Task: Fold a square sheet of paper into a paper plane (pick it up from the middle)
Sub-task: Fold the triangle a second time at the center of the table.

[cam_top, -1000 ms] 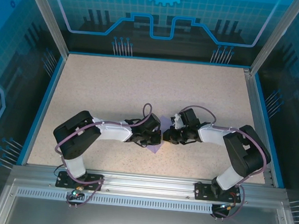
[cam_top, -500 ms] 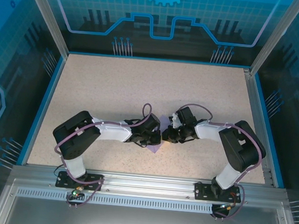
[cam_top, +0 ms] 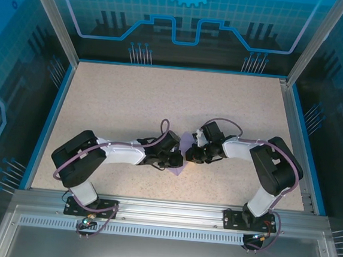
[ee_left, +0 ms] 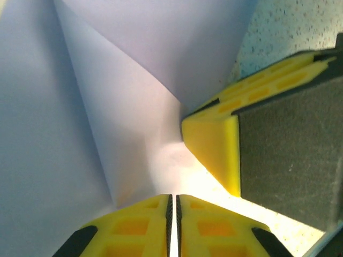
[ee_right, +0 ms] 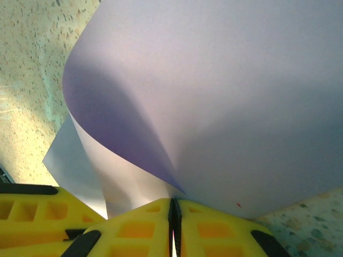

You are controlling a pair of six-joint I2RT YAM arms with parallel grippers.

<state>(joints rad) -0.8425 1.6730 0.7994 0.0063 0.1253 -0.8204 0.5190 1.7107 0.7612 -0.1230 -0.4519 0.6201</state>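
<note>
The sheet (cam_top: 186,143) is plain lavender paper with a small red mark, lifted and bent between the two tools a little near of the worktop's (cam_top: 132,101) middle. One corner pokes out on the near side and a small patch shows on the far side. From the left wrist, the sheet (ee_left: 107,80) rises in broad smooth planes that meet at a soft crease running down toward the fingertips. From the right wrist, the sheet (ee_right: 214,96) curls over itself in a rounded, uncreased roll with a shadowed hollow beneath. The left tool (ee_left: 172,225) has its yellow pads slightly apart with a narrow slit, no paper running down into it, so it is not clamped on the sheet. The right tool (ee_right: 172,225) is pressed together on the paper where the roll narrows. In the overhead view, the left tool (cam_top: 178,159) and right tool (cam_top: 192,156) meet almost tip to tip, just beside each other, hiding most of the sheet. The worktop is pale speckled beige, edged in blue, inside an enclosure of blue printed walls (cam_top: 187,21) with an aluminium rail (cam_top: 170,209) along the near edge. Purple cables (cam_top: 164,125) loop over both arms.
</note>
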